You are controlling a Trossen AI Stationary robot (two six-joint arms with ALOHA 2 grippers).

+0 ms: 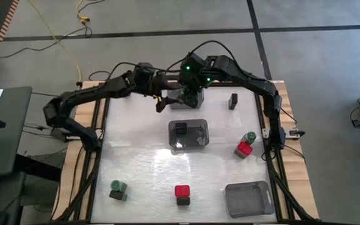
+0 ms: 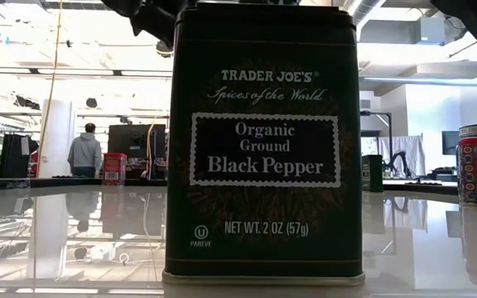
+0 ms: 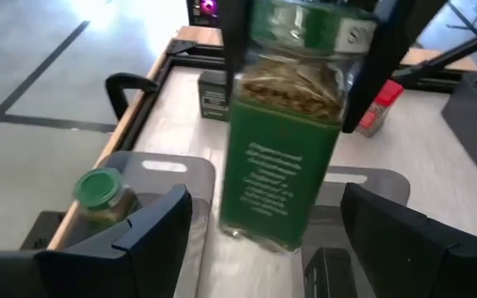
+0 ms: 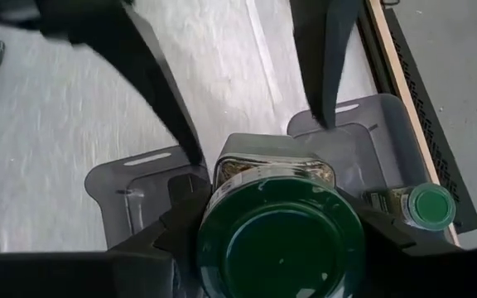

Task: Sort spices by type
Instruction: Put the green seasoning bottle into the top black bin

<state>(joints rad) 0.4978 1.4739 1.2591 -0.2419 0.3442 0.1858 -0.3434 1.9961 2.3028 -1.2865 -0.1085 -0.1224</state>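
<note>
Jaws of the right gripper (image 4: 280,240) clamp a green-capped spice jar (image 3: 288,141) by its neck; the left gripper (image 3: 263,240) flanks it, jaws parted, untouching.

A translucent grey bin (image 1: 189,134) is set near the middle of the white table (image 1: 142,169). A second grey bin (image 1: 249,199) is placed at the near right corner. A yellow cable (image 1: 61,40) is laid across the grey floor (image 1: 305,56) beyond the far left edge. In the low view, a person (image 2: 84,154) in a grey top is seen standing in the room behind.
</note>
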